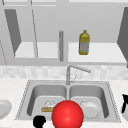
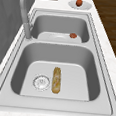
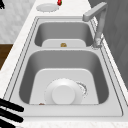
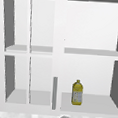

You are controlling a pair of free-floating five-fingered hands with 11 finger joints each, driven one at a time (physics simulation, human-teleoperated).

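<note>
Two black hands of mine show low in the front view: my left hand [image 1: 39, 121] sits at the bottom edge, left of centre, over the sink's front rim, bunched into a dark blob, so I cannot tell how its fingers stand. Just right of it a big glossy red ball [image 1: 67, 114] fills the bottom centre, close to the camera, covering the divider of the grey steel double sink [image 1: 25, 96]. My right hand [image 1: 124, 103] is at the right edge, over the counter; in the right side view its fingers [image 3: 11, 107] reach in straight and spread from the lower left corner.

Behind the ball, the left basin holds a brown bread roll [image 2: 56, 80] lying beside the round drain [image 2: 41, 82]; the right basin holds a white round plate [image 3: 63, 93]. Farther back rises the steel faucet [image 1: 71, 72]. Highest, on the open white cabinet's shelf [image 4: 92, 103], stands a yellow bottle [image 4: 77, 92], possibly oil.
</note>
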